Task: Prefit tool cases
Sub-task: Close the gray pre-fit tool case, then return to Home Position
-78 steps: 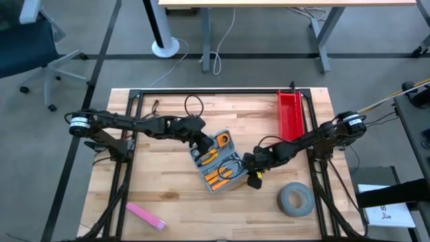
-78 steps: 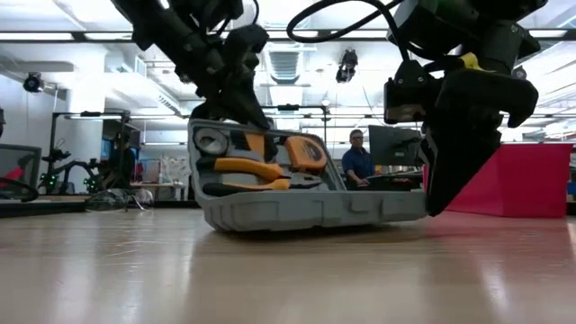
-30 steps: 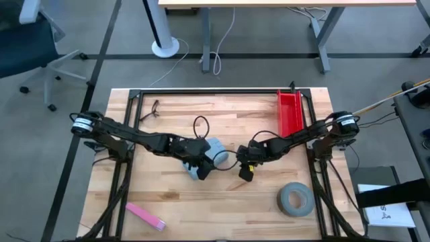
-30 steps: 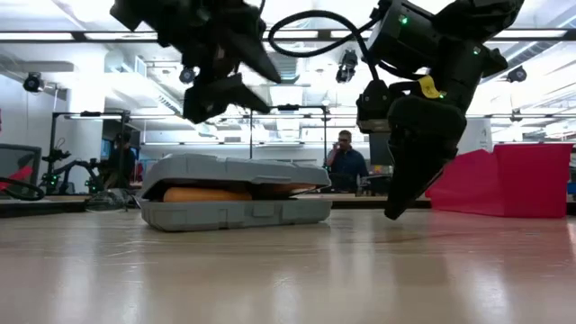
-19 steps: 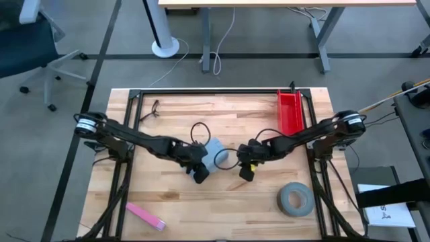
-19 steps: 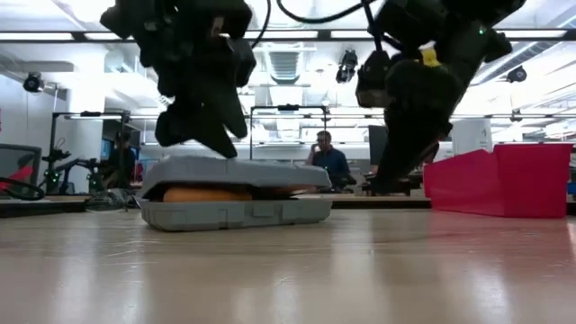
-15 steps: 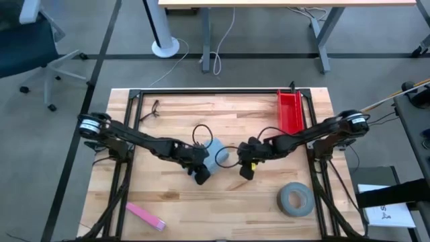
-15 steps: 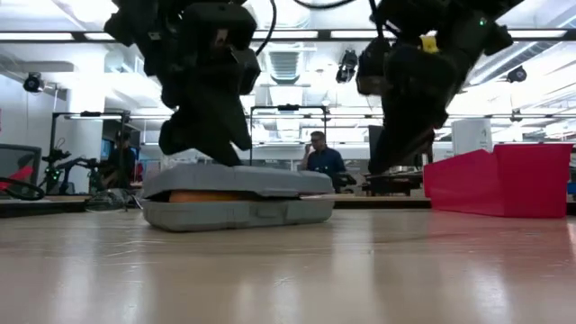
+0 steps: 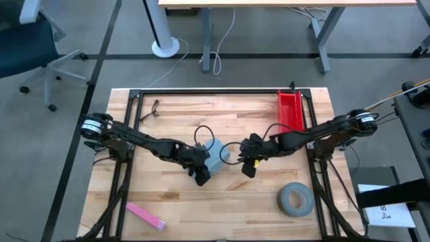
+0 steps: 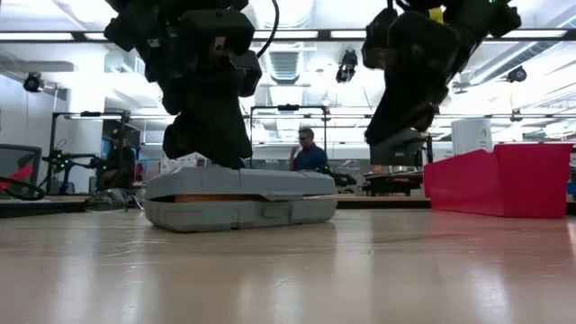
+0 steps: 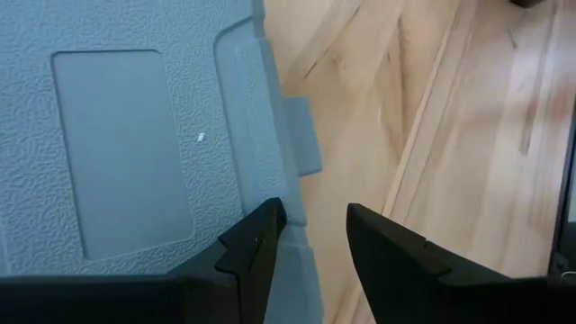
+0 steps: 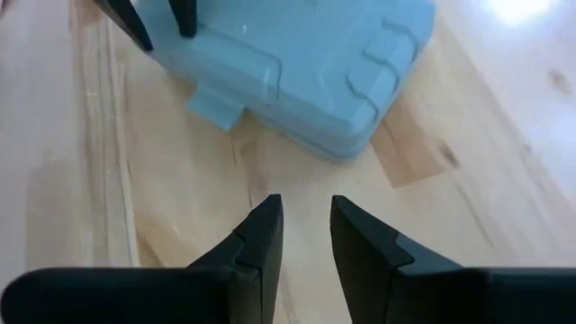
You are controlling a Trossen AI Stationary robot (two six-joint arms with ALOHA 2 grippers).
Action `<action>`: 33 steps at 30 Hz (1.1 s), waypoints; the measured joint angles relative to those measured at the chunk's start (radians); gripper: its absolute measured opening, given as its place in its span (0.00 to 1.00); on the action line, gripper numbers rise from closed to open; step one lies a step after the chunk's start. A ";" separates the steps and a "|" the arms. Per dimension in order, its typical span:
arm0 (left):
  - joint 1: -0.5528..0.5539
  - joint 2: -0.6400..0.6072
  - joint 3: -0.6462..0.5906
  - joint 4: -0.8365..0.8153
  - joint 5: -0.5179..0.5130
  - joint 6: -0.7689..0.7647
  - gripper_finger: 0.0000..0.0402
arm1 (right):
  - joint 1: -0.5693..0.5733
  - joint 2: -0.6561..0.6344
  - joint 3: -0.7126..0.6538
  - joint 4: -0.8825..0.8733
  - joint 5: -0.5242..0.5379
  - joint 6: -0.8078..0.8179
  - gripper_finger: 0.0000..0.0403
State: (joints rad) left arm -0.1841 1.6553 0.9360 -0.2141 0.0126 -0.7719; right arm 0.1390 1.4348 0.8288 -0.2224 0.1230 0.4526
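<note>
Resting on the pale wooden table [image 9: 168, 121], the closed case [image 10: 238, 198] sits beneath the slightly parted, empty left gripper [image 11: 310, 236], the right gripper [image 12: 301, 227] narrowly parted beside it, a person [image 10: 309, 153] behind.

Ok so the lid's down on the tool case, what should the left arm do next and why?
Probably press straight down a little more near the latch edge. In the low view the tool case shows a thin orange gap under its lid, so it looks not fully seated. The left gripper sits on the lid with its jaws slightly apart, by the latch tab. The right gripper hangs beside the case, off it.
</note>
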 joint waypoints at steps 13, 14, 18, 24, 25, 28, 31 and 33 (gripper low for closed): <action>-0.011 -0.191 -0.006 0.106 -0.072 0.216 0.31 | 0.000 -0.228 0.000 0.018 0.013 -0.139 0.16; -0.014 -0.209 -0.006 0.120 -0.084 0.248 0.31 | 0.004 -0.253 0.000 0.038 0.013 -0.161 0.16; -0.029 -0.283 -0.021 0.178 -0.100 0.392 0.30 | 0.028 -0.359 0.000 0.090 0.018 -0.265 0.13; -0.031 -0.386 -0.091 0.319 -0.101 0.496 0.29 | 0.076 -0.509 -0.008 0.087 0.031 -0.339 0.11; -0.031 -0.402 -0.119 0.366 -0.102 0.501 0.29 | 0.087 -0.539 -0.017 0.086 0.039 -0.341 0.11; -0.031 -0.458 -0.226 0.543 -0.102 0.501 0.29 | 0.123 -0.623 -0.054 0.107 0.063 -0.350 0.11; -0.031 -0.512 -0.340 0.692 -0.123 0.488 0.28 | 0.160 -0.706 -0.124 0.157 0.091 -0.370 0.12; -0.030 -0.537 -0.399 0.744 -0.151 0.473 0.28 | 0.180 -0.759 -0.188 0.230 0.091 -0.389 0.12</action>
State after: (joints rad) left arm -0.2142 1.1179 0.5372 0.5303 -0.1384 -0.2986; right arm 0.3193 0.6762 0.6411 0.0074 0.2142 0.0640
